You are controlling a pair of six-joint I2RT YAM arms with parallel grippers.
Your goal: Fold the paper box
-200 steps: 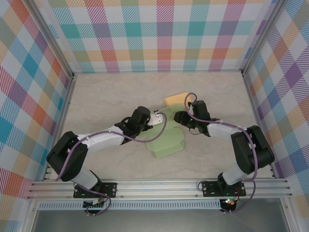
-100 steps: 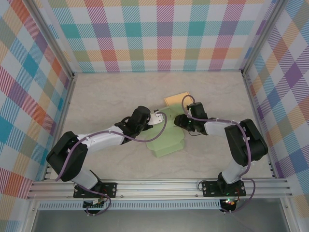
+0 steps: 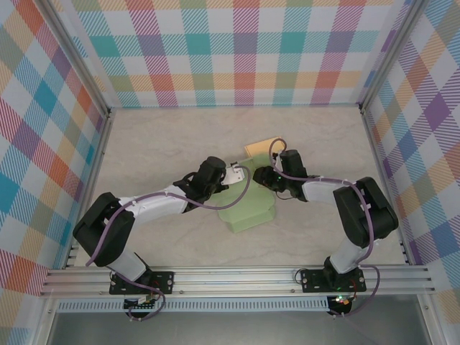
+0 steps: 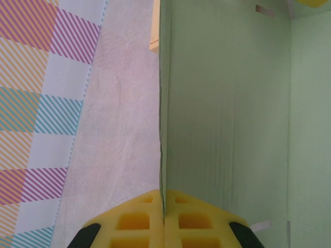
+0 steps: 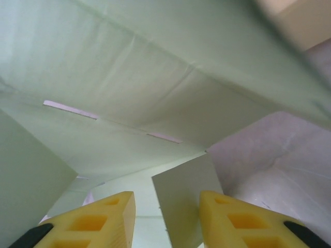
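Left wrist: paper box (image 4: 227, 103) between jaws

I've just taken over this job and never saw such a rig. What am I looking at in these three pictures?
Two robot arms, bolted at the near edge of the table, each end in a two-finger gripper. The overhead picture looks down on both; the other two come from a camera on each wrist. On the table lies a pale green paper box, partly folded, with a tan piece at its far side. The left gripper is pinched shut on the edge of a box wall. The right gripper is open, with a small flap between its fingers.
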